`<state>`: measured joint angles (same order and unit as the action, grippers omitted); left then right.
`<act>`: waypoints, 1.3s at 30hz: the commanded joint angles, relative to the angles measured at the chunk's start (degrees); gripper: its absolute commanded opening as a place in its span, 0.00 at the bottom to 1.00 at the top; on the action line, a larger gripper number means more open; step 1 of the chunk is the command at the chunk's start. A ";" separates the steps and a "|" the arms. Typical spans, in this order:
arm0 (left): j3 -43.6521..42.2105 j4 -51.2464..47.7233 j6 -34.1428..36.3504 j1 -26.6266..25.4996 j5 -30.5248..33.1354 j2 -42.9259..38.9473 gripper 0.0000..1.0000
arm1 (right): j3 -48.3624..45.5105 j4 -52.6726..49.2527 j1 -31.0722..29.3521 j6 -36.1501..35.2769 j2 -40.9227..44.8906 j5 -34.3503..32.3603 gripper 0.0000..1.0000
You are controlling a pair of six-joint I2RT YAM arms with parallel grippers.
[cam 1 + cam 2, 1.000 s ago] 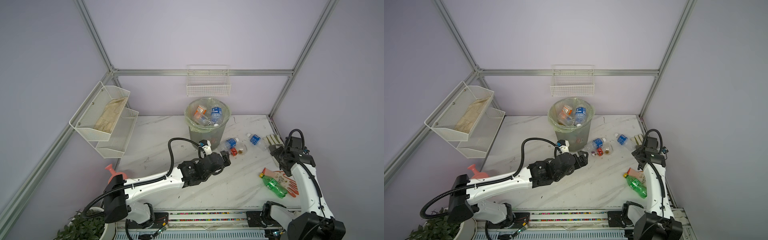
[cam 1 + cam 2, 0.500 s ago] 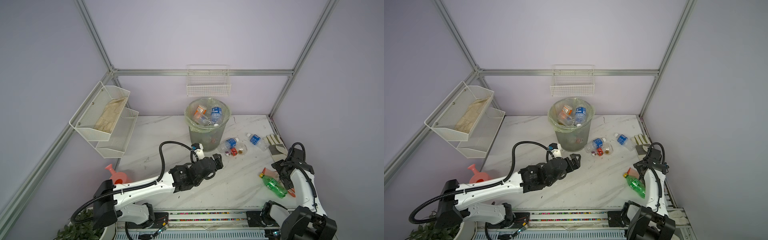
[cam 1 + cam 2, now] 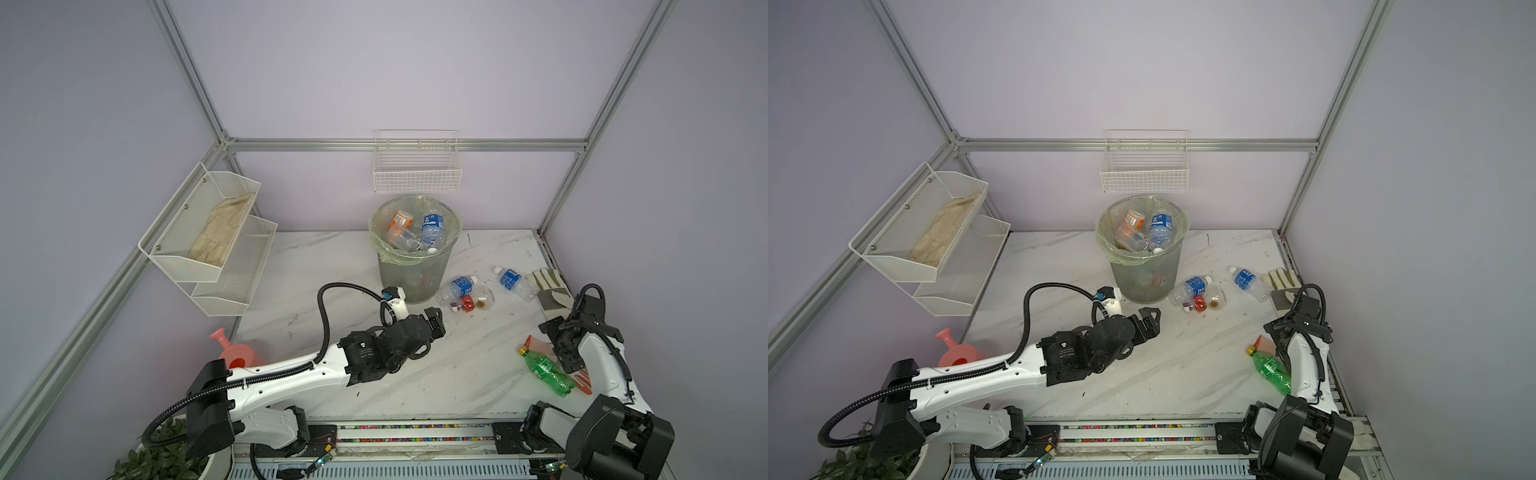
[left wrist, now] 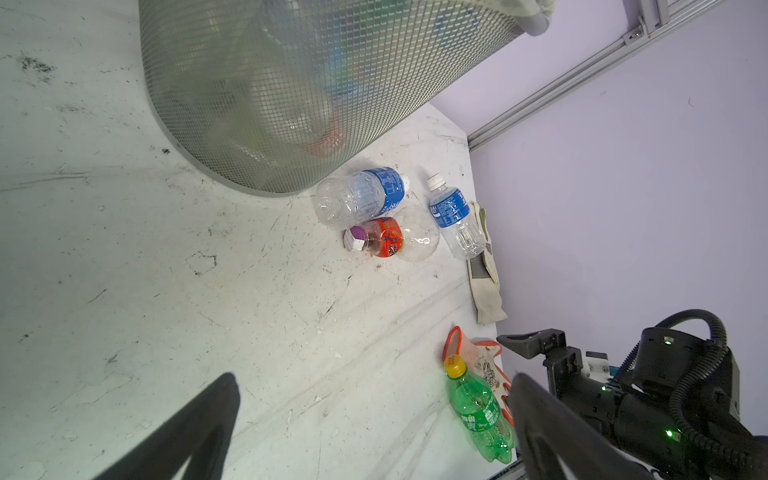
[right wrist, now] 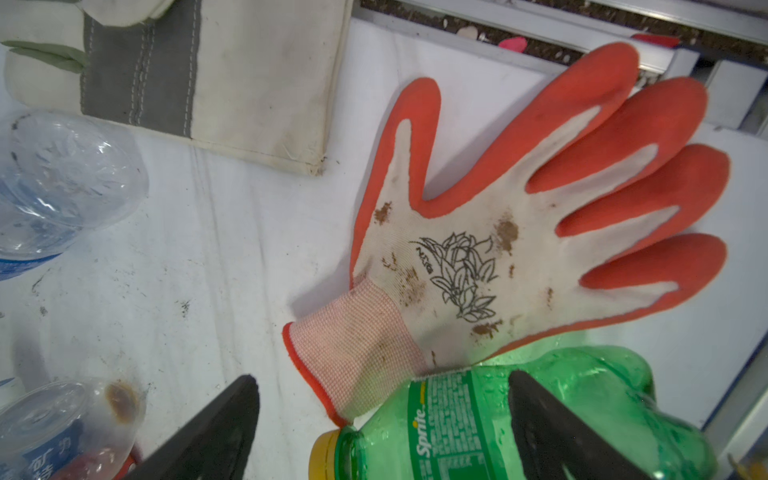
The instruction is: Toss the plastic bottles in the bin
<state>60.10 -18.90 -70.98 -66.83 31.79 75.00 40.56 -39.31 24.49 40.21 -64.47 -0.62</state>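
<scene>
Four plastic bottles lie loose on the marble table [image 3: 457, 386], while others fill the bin [image 3: 409, 286], a grey mesh basket with a pale green liner standing toward the back. Just beside the bin's base, a blue-labelled bottle [image 3: 457, 289] touches a red-labelled bottle [image 3: 468, 304]. A second blue-labelled bottle [image 3: 512, 280] lies near them, just beside a white work glove [image 3: 550, 296]. The green bottle [image 5: 449, 424] lies on its side near the table's right edge, its flank over the cuff of an orange-and-white glove [image 5: 478, 249]. The right gripper [image 5: 382, 432] hangs over it with jaws spread wide, one finger out past the yellow cap and the other across the body, gripping nothing. The left gripper [image 4: 370, 436], equally wide open and empty, hovers above bare table in front of the bin.
</scene>
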 commanded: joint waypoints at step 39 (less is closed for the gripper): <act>19.86 0.28 14.12 -3.25 -17.45 25.69 1.00 | 26.04 -22.55 -31.70 17.73 14.81 -21.75 0.95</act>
<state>70.32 -19.86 -62.04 -69.82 20.38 98.78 61.91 -54.63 -7.18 58.74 -50.96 -17.85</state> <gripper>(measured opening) 0.996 0.946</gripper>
